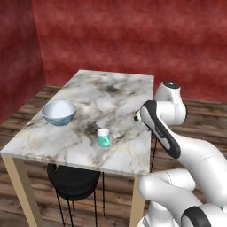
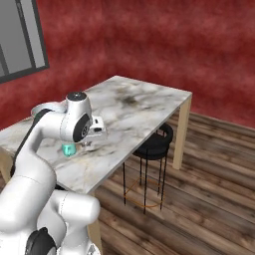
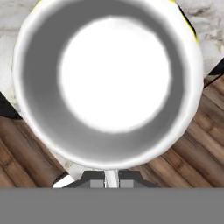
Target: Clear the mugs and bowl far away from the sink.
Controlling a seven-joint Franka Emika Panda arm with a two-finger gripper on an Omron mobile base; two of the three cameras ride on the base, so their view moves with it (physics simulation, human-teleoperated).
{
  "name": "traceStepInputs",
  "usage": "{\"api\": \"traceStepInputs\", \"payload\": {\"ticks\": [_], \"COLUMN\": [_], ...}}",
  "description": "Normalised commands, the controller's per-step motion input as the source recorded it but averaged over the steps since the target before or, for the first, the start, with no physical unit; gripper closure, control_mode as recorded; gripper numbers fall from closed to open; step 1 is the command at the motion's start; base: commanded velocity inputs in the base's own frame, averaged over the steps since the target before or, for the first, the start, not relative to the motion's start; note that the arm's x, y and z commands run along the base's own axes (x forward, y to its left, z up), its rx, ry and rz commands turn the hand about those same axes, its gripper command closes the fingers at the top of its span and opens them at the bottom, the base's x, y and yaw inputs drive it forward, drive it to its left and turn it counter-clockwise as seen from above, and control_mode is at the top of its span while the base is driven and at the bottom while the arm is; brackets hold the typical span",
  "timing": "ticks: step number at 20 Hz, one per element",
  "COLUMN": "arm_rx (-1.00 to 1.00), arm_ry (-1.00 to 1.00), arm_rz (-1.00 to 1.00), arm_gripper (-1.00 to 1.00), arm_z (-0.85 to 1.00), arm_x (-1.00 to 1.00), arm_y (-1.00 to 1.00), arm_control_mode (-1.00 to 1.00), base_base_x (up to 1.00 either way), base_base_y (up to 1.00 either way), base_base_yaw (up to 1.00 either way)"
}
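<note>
White mug (image 3: 116, 78): seen from straight above in the hand view, round opening with white inside, very close under the camera. Its handle sits between the two dark finger tips; gripper (image 3: 111, 178) is closed down on that handle, jaws almost together, so the mug is held by its handle. Beneath the mug, marble shows toward the top of that view and wood floor toward the bottom, so the mug sits over the table's edge. In the base views the mug itself cannot be made out; the hand is at the near right edge of the table.

Teal mug (image 1: 103, 138): upright on the marble table (image 1: 111, 95), white inside, near the front edge, roughly mid-width. In the right base view it shows partly behind the arm's wrist (image 2: 68, 149).

Bowl (image 1: 59, 112): upright on the table's left side, white inside, pale blue outside, well apart from the teal mug.

Surroundings: black round stool (image 2: 155, 144) with thin legs tucked under the table; wood plank floor (image 2: 209, 189); red walls (image 1: 133, 35); grey window (image 2: 20, 35) at upper left of the right base view
</note>
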Motion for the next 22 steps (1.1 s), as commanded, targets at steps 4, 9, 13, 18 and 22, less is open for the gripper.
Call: {"api": "traceStepInputs", "payload": {"ticks": [4, 9, 13, 18, 22], "arm_rx": [0.00, 0.00, 0.00, 0.00, 0.00], "arm_ry": [0.03, 0.06, 0.11, 0.23, 0.21], "arm_rz": [0.09, 0.07, 0.03, 0.00, 0.00], "arm_gripper": [1.00, 1.00, 1.00, 1.00, 1.00], "arm_z": [-0.49, -0.36, -0.13, -0.01, 0.00], "arm_x": [0.39, 0.28, 0.08, 0.06, 0.02], "arm_y": [0.00, -0.01, 0.00, 0.00, 0.00], "arm_control_mode": [-1.00, -1.00, -1.00, -1.00, -1.00], "base_base_x": [0.00, 0.00, 0.00, 0.00, 0.00], "base_base_y": [0.00, 0.00, 0.00, 0.00, 0.00], "base_base_yaw": [0.00, 0.00, 0.00, 0.00, 0.00]}}
